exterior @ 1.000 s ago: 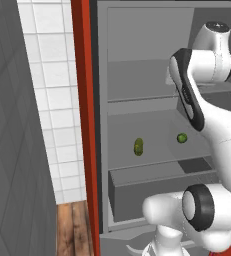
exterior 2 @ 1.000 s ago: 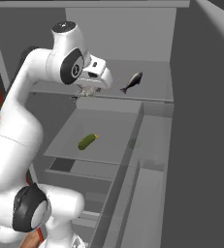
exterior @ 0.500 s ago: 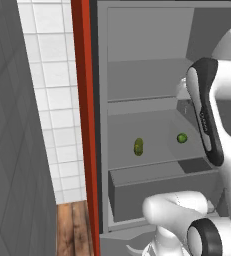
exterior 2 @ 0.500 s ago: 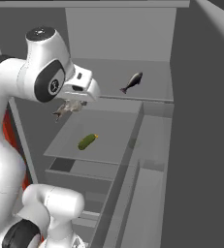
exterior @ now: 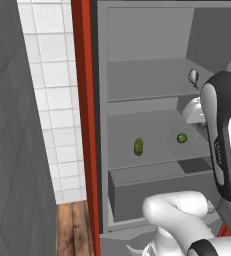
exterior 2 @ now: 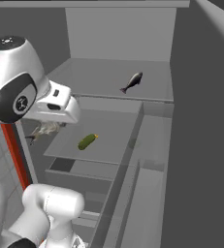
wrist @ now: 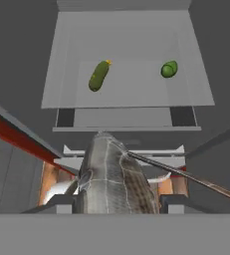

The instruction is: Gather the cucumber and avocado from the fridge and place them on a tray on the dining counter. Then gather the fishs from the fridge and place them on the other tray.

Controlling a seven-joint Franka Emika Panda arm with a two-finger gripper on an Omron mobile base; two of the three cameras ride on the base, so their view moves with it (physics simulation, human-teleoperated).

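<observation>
My gripper (wrist: 115, 203) is shut on a grey fish (wrist: 114, 177), which stretches away from the fingers in the hand view. From the right base the held fish (exterior 2: 44, 130) hangs under the hand, in front of the open fridge. A second fish (exterior 2: 133, 81) lies on the upper shelf, where the left base view also catches that fish (exterior: 193, 76). The green cucumber (wrist: 99, 75) and the round avocado (wrist: 169, 68) rest apart on the glass middle shelf (wrist: 126, 99), beyond the gripper. The left base view shows the cucumber (exterior: 138, 146) left of the avocado (exterior: 182, 138).
The red edge of the fridge door (exterior: 82, 115) stands to the left, with a white tiled wall (exterior: 47, 100) beside it. A grey drawer (exterior: 152, 190) sits below the middle shelf. The fridge's right wall (exterior 2: 200, 121) is close on the right.
The arm has drawn back and down from the upper shelf, out of the fridge, carrying the fish. The other fish, cucumber and avocado have stayed put.
</observation>
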